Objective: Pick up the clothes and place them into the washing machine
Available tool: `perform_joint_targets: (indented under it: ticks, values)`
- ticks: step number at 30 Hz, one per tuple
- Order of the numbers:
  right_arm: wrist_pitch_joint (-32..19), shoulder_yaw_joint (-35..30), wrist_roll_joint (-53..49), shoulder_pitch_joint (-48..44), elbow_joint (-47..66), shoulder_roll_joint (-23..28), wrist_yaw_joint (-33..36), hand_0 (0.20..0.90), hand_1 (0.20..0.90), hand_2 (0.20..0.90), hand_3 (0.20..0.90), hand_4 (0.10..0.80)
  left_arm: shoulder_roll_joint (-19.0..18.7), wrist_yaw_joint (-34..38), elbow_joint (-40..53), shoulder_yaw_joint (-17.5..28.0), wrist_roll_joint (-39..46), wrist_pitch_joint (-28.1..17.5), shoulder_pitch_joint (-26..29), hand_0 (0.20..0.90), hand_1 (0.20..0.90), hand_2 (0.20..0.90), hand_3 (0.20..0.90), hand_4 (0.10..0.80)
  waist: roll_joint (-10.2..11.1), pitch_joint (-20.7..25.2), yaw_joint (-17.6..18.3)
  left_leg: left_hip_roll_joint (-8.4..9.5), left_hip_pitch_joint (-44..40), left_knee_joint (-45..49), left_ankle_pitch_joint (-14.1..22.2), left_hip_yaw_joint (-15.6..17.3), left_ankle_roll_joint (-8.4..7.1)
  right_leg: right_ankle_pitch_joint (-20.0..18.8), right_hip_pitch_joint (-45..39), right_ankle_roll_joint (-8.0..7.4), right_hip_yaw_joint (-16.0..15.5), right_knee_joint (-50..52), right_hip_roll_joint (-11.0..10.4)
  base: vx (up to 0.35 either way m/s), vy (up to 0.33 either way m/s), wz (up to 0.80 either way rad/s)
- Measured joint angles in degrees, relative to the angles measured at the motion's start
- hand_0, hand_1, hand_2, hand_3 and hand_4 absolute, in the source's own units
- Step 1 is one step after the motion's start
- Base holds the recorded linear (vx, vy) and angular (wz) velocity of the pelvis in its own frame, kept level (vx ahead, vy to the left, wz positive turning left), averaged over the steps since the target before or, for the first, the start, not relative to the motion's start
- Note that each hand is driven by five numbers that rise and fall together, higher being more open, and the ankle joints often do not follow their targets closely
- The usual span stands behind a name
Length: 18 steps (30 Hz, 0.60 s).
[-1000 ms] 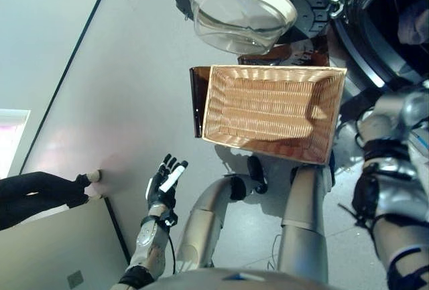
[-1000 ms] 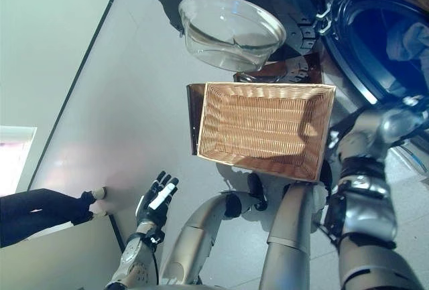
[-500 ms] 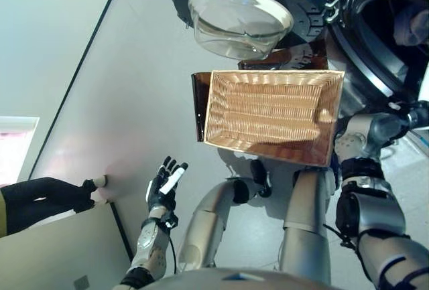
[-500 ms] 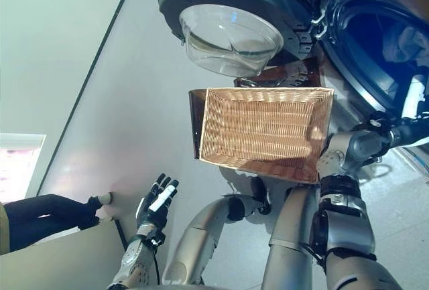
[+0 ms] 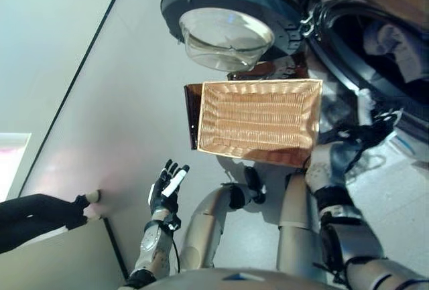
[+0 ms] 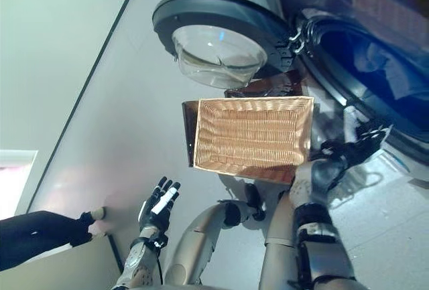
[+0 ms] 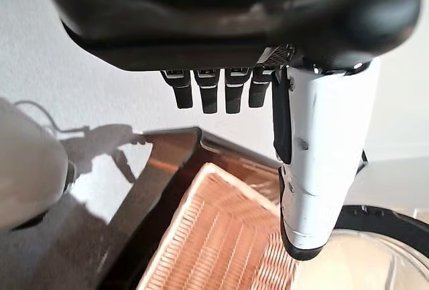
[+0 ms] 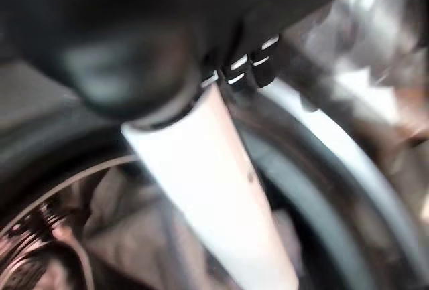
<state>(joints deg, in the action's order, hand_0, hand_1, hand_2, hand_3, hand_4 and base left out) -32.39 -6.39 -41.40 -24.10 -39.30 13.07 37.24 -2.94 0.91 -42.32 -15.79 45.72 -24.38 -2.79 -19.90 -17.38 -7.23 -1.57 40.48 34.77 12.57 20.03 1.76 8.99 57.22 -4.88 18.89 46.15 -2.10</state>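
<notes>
The washing machine's drum (image 5: 375, 69) gapes at the upper right, with grey and blue clothes (image 5: 395, 45) lying inside; the right wrist view shows those clothes (image 8: 134, 230) past my white thumb (image 8: 214, 183). My right hand (image 5: 372, 128) hovers at the drum's lower rim, open, fingers straight and holding nothing. The wicker basket (image 5: 258, 116) below the door is bare inside. My left hand (image 5: 167, 186) hangs open at the lower left over the floor, empty, its fingers (image 7: 214, 92) straight in its wrist view.
The round glass door (image 5: 228, 29) stands swung open above the basket, which rests on a dark brown stand (image 5: 192, 112). A person's dark-clad limbs (image 5: 40, 213) reach in at the lower left, above a beige board (image 5: 53, 256).
The whole picture has shifted, bringing more of the drum into sight. My right hand, at the right edge before, now shows in full at the drum's rim, nearer the basket. The left hand holds still.
</notes>
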Motion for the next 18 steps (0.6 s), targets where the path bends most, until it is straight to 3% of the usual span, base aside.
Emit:
perform_joint_targets:
  ticks: [11, 18]
  values:
    - [1.3, 2.4, -0.7, 5.5, -2.1, -1.3, -3.7, 0.9, 0.9, 0.9, 0.9, 0.8, 0.3, 0.6, -8.2, 3.7, -1.3, -0.1, 0.9, 0.9, 0.9, 0.9, 0.9, 0.8, 2.4, -0.9, 0.3, -1.18, -4.2, 0.0, 0.3, -1.2, -0.02, -0.7, -5.9, 0.27, -1.7, -2.8, 0.4, 0.007, -0.002, -0.04]
    - [3.6, 2.5, -0.7, 8.8, -9.3, -0.7, -7.8, 0.9, 0.9, 0.9, 0.9, 0.8, -0.4, 3.4, -19.0, 8.7, -8.1, 0.3, 2.8, 0.9, 0.9, 0.9, 0.9, 0.8, 6.7, -0.8, 0.7, -2.31, -9.1, -0.9, 0.5, -2.6, -0.17, -1.1, -12.7, 0.42, -4.1, -6.0, 0.4, 0.062, -0.049, 0.01]
